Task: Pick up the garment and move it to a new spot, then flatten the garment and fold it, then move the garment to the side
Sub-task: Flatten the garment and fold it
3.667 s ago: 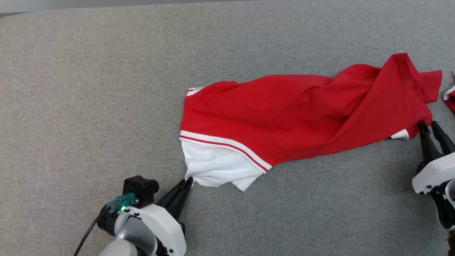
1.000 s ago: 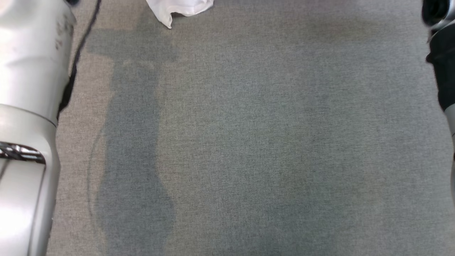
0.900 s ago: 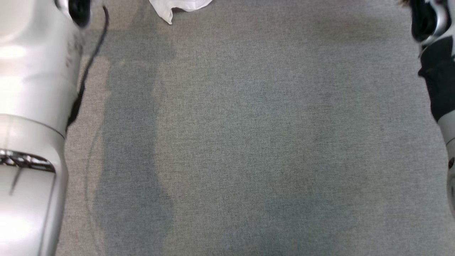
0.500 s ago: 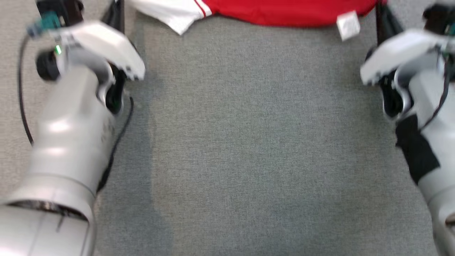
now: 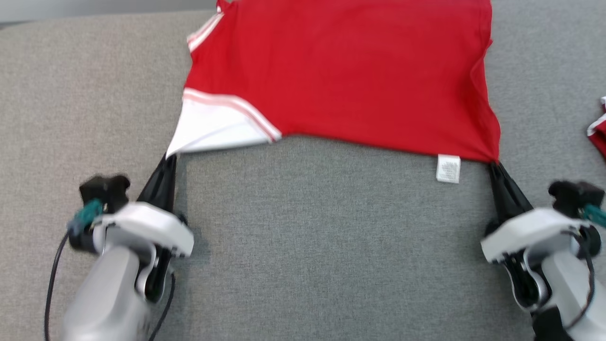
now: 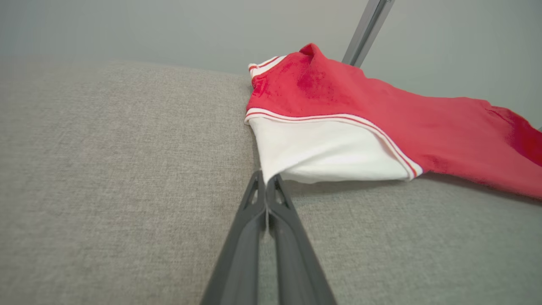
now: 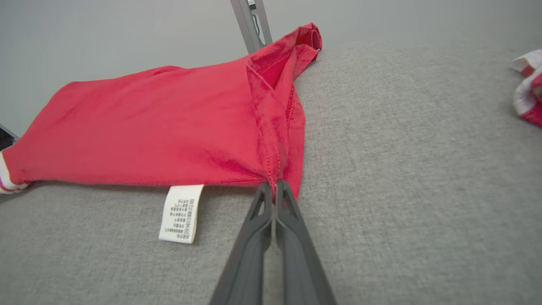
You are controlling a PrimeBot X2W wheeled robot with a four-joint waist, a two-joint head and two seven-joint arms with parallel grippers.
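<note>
Two pieces of fabric: one red garment (image 5: 341, 76) with white trim, and one red-and-white cloth (image 5: 599, 135) cut off by the edge. One white label (image 5: 448, 168). Two grippers — the left gripper (image 5: 169, 158) and the right gripper (image 5: 494, 166). One grey padded surface (image 5: 331, 237). One metal post (image 6: 367, 31).

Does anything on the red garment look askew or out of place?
Yes. The garment is not flat: its edge by the right gripper is folded over on itself, and the white care label hangs out past the near hem.
</note>
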